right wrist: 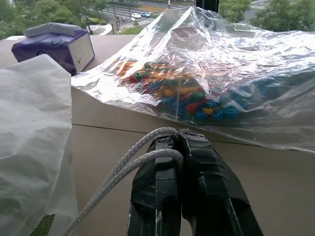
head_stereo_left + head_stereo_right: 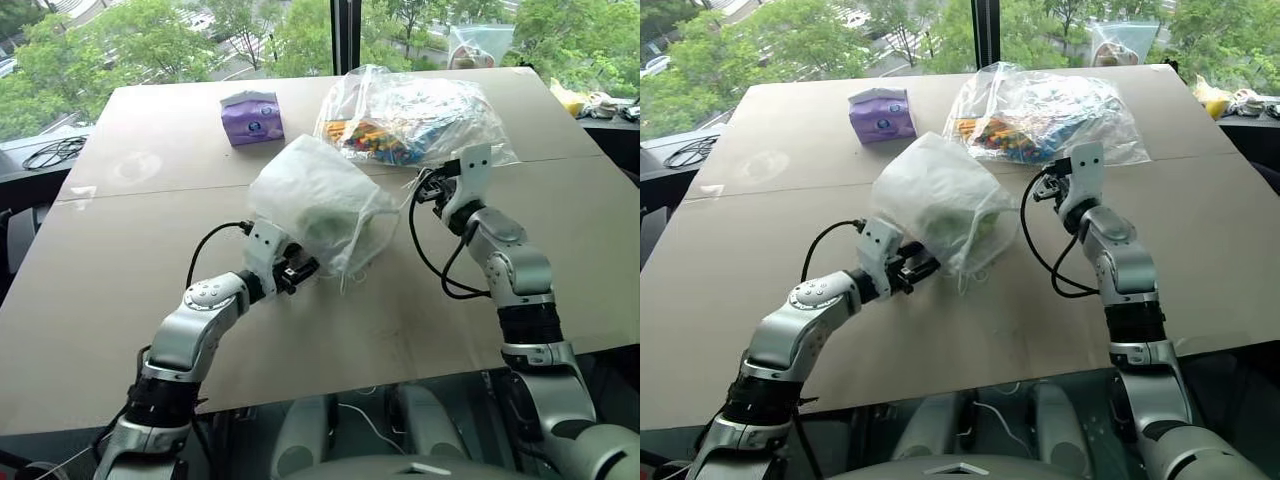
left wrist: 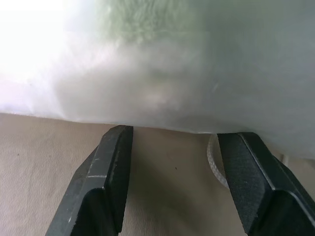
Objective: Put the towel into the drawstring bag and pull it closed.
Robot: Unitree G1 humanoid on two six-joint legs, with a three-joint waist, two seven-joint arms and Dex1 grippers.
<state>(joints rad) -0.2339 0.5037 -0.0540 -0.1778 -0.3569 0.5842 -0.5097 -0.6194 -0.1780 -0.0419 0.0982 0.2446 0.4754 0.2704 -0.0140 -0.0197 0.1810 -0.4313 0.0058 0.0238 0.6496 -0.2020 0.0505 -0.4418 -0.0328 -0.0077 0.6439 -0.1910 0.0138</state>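
**Towel bagged, cord pinched**

Head view: nearest, the left hand (image 2: 297, 270) sits released at the bag's (image 2: 315, 200) lower edge on the worktop (image 2: 120, 260). The towel (image 2: 975, 228) shows green inside the bag. The right hand (image 2: 432, 186) is beyond.

Left wrist: fingers (image 3: 106, 172) spread, bag just ahead.

Right wrist: the hand is clenched on the cord (image 1: 133, 164), near a clear bag (image 1: 206, 78) and tissue pack (image 1: 59, 44).
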